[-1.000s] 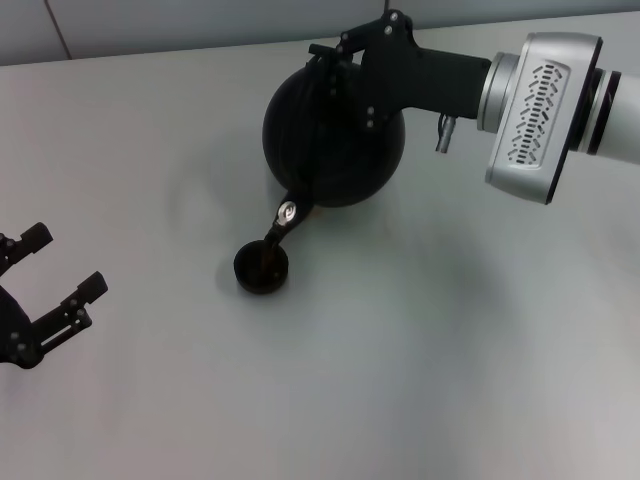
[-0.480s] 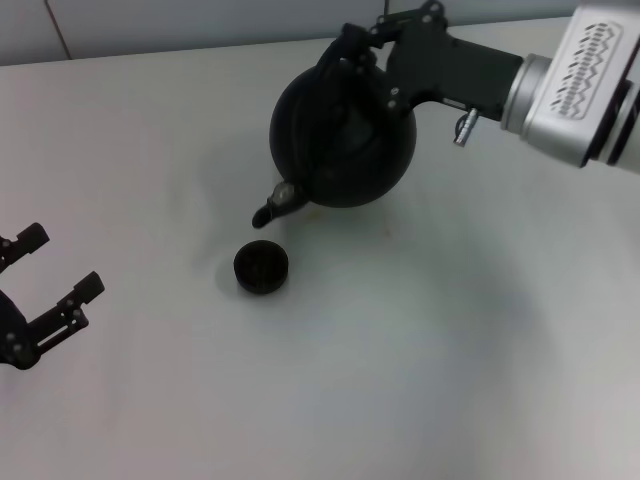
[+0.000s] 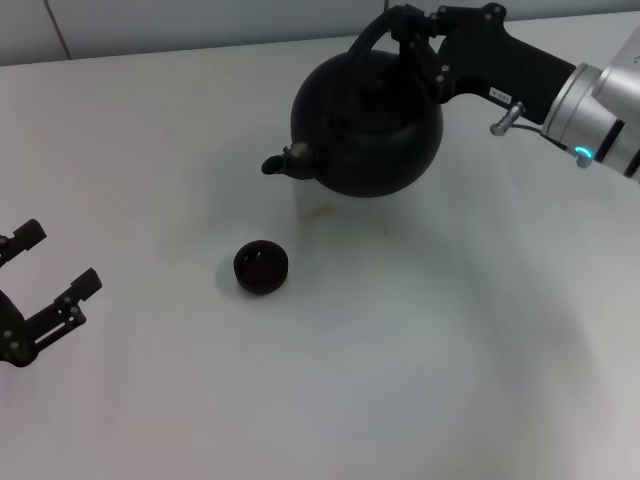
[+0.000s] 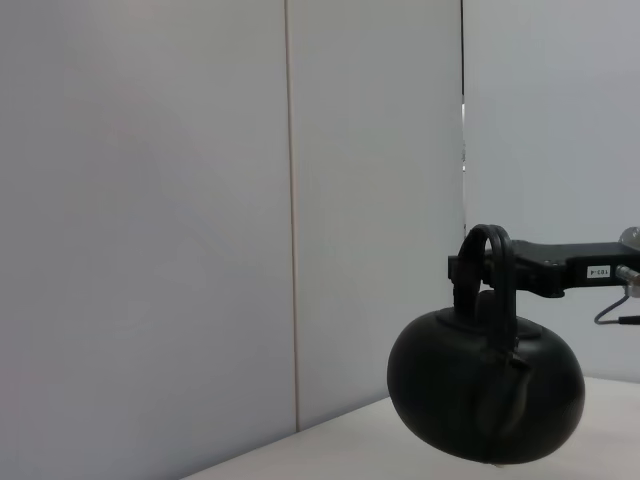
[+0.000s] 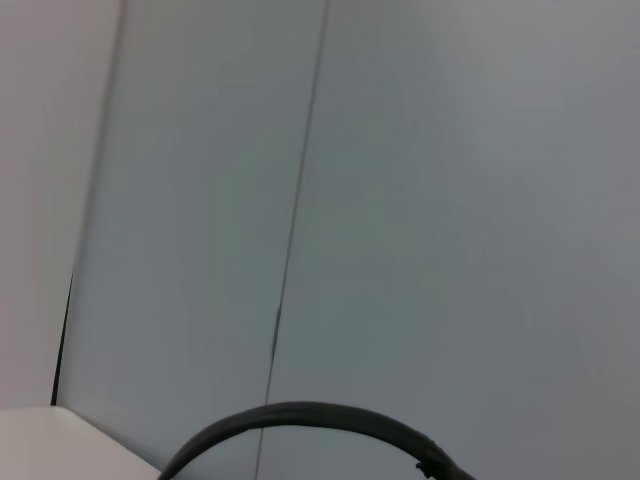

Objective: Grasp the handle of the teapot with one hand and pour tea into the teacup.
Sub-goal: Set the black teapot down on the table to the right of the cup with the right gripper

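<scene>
The round matte-black teapot (image 3: 365,125) hangs upright above the table at the back centre, its spout (image 3: 282,162) pointing to the robot's left. My right gripper (image 3: 412,28) is shut on the black arched handle (image 3: 378,32) over its top. The small dark teacup (image 3: 261,266) stands on the table in front of and below the spout, apart from the teapot. My left gripper (image 3: 45,285) is open and empty at the near left edge. The left wrist view shows the teapot (image 4: 487,400) and its handle (image 4: 488,255) side on. The right wrist view shows only a curve of the handle (image 5: 310,418).
The white table (image 3: 400,340) spreads around the cup. A pale wall (image 3: 200,25) runs along the table's far edge. A faint stain (image 3: 320,210) marks the table under the teapot.
My right arm has tipped the teapot back from a pour to upright and carried it up and to the right, away from the teacup. The left arm has stayed put.
</scene>
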Tool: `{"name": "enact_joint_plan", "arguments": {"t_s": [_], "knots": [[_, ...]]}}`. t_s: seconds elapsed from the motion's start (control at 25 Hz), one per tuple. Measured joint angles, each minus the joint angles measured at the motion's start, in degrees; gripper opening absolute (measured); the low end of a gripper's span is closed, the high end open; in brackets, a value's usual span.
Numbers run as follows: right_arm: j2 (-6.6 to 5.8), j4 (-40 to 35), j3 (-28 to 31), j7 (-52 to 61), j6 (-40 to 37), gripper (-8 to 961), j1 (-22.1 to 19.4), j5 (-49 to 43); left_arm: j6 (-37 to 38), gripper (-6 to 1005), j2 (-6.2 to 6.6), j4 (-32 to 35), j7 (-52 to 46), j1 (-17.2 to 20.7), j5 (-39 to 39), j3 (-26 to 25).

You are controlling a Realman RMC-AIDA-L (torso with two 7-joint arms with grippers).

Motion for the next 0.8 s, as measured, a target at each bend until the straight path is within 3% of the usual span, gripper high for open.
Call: {"name": "enact_joint_plan", "arguments": {"t_s": [0.24,0.48,0.8], "knots": [[0.06,2.0,0.3,1.0,0.1,80,-1.2,1.5,0.2,804,0.08,0.1,0.1,0.0,0.0,0.0],[0.08,2.1,0.5,0.6,-2.3,80,-5.5,4.5,0.3,803,0.08,0.0,0.0,0.0,0.0,0.0],[0.06,4.2,0.4,-2.1,-2.6,79,-6.6,5.0,0.4,803,-0.01,0.0,0.1,0.0,0.0,0.1]]}}
